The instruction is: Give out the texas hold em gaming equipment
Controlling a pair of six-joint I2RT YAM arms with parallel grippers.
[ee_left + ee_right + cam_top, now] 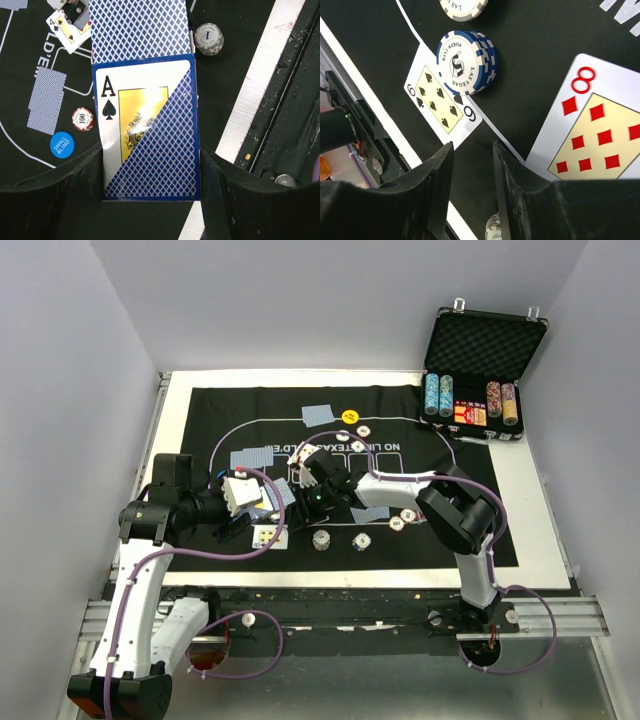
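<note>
My left gripper is shut on the small deck box, which shows an ace of spades and a blue lattice. The top view has it at the mat's left. My right gripper hovers low over the black mat, open, with nothing between its fingers. To its left a six of spades lies under a blue-and-white chip stack. An eight of diamonds lies to its right. A blue small blind disc, a red chip and a blue-backed card lie beside the box.
An open black chip case with rows of chips stands at the back right. On the mat are a yellow button, blue-backed cards and chip stacks near the front. Grey walls close both sides.
</note>
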